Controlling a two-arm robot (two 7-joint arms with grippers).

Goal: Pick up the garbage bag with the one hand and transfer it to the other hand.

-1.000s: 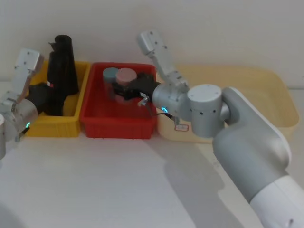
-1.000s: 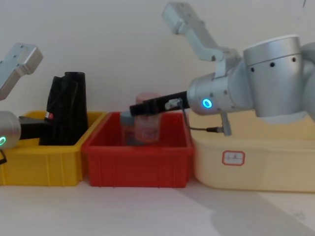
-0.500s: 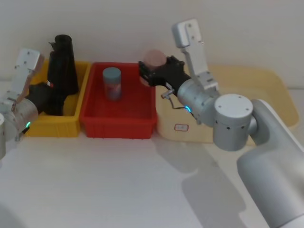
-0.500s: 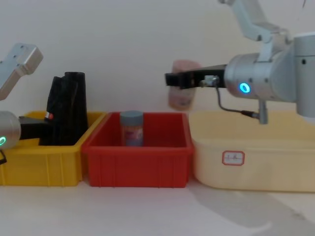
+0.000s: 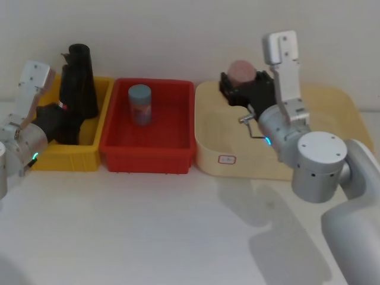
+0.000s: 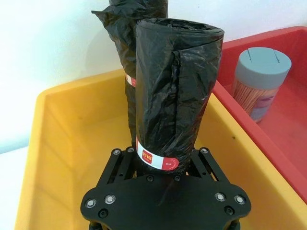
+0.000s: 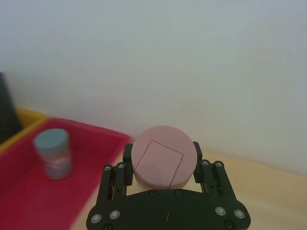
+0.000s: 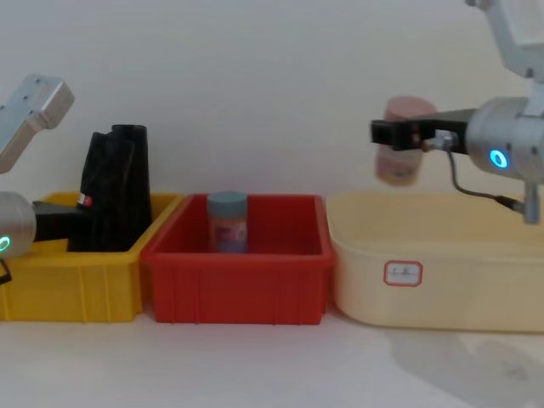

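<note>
- Garbage bag (image 6: 177,91): upright in yellow bin (image 6: 53,143). Long axis vertical, red-marked end down. Second black roll (image 6: 136,9) just behind.
- Left gripper (image 6: 160,154): fingers clenched on bag base, one each side.
- Right gripper (image 5: 240,89): well apart, above beige tub (image 5: 338,101). Fingers grasping pink-lidded container (image 8: 399,157).
- Judgement: left arm nearer, so lift along bag axis. Right gripper must release container before handover.

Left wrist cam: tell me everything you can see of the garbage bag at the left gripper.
The garbage bag is a tall roll of crinkled matte black plastic, wrapped near its base by a white and red label band. It stands upright in the yellow bin, its base at the left gripper, with a second black roll close behind it.
</note>
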